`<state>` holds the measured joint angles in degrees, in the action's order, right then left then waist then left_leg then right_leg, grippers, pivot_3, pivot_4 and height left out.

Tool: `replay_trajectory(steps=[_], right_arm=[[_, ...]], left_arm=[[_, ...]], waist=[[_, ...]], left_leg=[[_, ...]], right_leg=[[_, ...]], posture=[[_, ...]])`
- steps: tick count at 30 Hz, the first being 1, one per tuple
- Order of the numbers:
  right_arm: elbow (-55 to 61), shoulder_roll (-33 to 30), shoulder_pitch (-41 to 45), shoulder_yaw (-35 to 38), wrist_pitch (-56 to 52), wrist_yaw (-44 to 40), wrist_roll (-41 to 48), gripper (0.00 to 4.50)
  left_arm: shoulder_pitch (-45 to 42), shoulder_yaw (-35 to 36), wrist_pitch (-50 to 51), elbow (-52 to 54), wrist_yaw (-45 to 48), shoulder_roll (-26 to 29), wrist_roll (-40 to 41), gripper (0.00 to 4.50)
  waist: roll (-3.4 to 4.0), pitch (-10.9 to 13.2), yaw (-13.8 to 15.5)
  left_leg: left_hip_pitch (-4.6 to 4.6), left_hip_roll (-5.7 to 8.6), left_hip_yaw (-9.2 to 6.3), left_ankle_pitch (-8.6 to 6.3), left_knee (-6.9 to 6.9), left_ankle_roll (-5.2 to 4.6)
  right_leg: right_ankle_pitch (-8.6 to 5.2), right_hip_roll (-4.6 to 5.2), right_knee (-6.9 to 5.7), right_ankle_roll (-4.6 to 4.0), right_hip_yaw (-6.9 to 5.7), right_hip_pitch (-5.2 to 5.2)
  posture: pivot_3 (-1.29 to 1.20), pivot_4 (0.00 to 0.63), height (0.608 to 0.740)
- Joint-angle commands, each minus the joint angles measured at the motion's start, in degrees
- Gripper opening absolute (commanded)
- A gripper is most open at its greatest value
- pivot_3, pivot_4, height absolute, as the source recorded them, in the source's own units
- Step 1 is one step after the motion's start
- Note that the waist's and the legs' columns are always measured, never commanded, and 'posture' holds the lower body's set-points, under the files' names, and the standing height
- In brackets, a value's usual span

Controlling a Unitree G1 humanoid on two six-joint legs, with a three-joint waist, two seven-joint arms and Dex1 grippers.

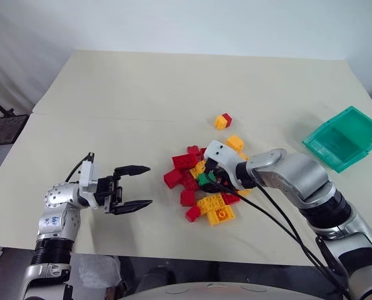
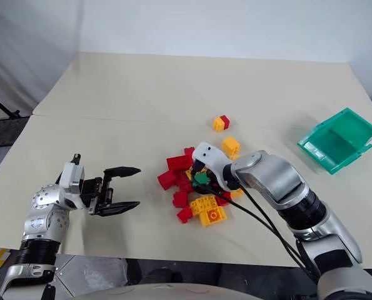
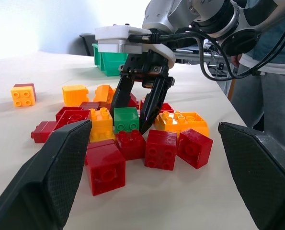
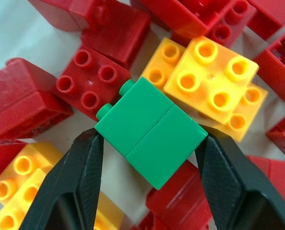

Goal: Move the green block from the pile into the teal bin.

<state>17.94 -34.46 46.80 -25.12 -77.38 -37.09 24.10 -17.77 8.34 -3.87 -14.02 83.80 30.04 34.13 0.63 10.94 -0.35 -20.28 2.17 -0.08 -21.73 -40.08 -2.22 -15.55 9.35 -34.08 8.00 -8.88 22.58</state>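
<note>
We see green block point(image 4: 151, 137) directly between right claw point(image 4: 151, 184) fingers, on top of pile point(image 1: 201, 187); fingers bracket block's ends, near contact, grip unconfirmed. Left claw point(image 1: 133, 187) released, well apart. Teal bin point(image 1: 343, 139) far beyond right claw.

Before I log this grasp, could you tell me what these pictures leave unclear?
- Right gripper on the green block: right wrist view shows its fingers at the block's sides, but firm contact is not clear.
- Teal bin: contents unreadable through its translucent walls in the head views.
- Pile: its middle is covered by the right arm in the head views.
</note>
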Motion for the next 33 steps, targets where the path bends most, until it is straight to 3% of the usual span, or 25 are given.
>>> replay_trajectory(steps=[1,6,11,14,19,22,26,33], right_arm=[[4.01,-1.34,-0.50,2.99,1.77,-1.03,0.96,2.42],[8.11,-3.54,-3.21,10.19,3.04,-2.19,3.16,2.42],[11.69,-8.67,-10.82,27.16,7.87,-4.07,6.31,2.42],[11.04,-12.88,-16.31,38.70,10.95,-1.67,4.02,2.42],[-0.03,-19.31,-23.12,49.13,20.40,3.84,-4.71,2.42],[-8.41,-21.10,-23.71,50.64,26.20,7.20,-8.87,2.42],[-27.10,-20.51,-15.98,46.67,35.19,12.30,-14.09,2.42],[-51.79,-19.42,-4.52,40.48,50.09,15.01,-19.67,2.42]], left_arm=[[0.07,0.95,-0.59,0.86,-0.07,0.54,0.05,4.50],[-0.64,0.36,-0.32,0.83,-0.18,0.26,-0.24,4.50],[-4.43,-2.13,1.34,1.15,-0.60,-1.12,-0.87,4.50],[-9.16,-5.09,1.99,0.15,-2.83,-2.82,-3.70,4.50],[-17.69,-9.34,2.03,-3.50,-8.76,-7.77,-9.25,4.50],[-22.14,-10.96,2.22,-6.43,-11.94,-11.13,-11.44,4.50],[-27.63,-12.45,2.26,-12.12,-15.51,-15.80,-14.09,4.50],[-30.64,-13.43,0.93,-16.56,-17.38,-18.10,-16.86,4.50]], waist=[[0.00,0.00,0.17],[0.00,0.00,0.33],[-0.02,0.01,1.34],[-0.01,0.01,1.92],[-0.03,0.01,2.26],[-0.03,0.01,2.01],[-0.02,0.01,1.28],[0.05,0.01,0.29]], left_leg=[[-0.01,0.01,-0.01,0.00,0.00,0.00],[-0.05,0.02,-0.06,0.00,0.00,0.00],[-0.10,0.04,-0.07,0.00,-0.01,-0.01],[-0.10,0.05,-0.01,0.00,-0.01,-0.03],[-0.12,0.13,0.10,0.04,-0.02,-0.11],[-0.12,0.13,0.60,0.07,0.01,-0.16],[-0.09,0.10,0.71,0.09,0.04,-0.20],[-0.06,0.06,0.77,0.15,0.11,-0.26]], right_leg=[[0.00,0.00,0.00,0.00,-0.01,0.00],[0.00,0.01,0.04,0.00,-0.04,0.00],[0.03,0.02,0.09,0.06,-0.08,-0.03],[0.05,0.02,0.12,0.10,-0.05,-0.03],[0.10,0.04,0.13,0.18,-0.05,-0.08],[0.16,0.05,0.21,0.27,0.01,-0.08],[0.18,0.05,0.19,0.26,0.06,-0.06],[0.21,0.08,0.19,0.23,0.09,-0.03]], posture=[[0.00,0.150,0.740],[0.00,0.150,0.740],[0.00,0.150,0.740],[0.00,0.150,0.740],[0.00,0.150,0.740],[0.00,0.150,0.740],[0.00,0.150,0.740],[0.00,0.150,0.740]])
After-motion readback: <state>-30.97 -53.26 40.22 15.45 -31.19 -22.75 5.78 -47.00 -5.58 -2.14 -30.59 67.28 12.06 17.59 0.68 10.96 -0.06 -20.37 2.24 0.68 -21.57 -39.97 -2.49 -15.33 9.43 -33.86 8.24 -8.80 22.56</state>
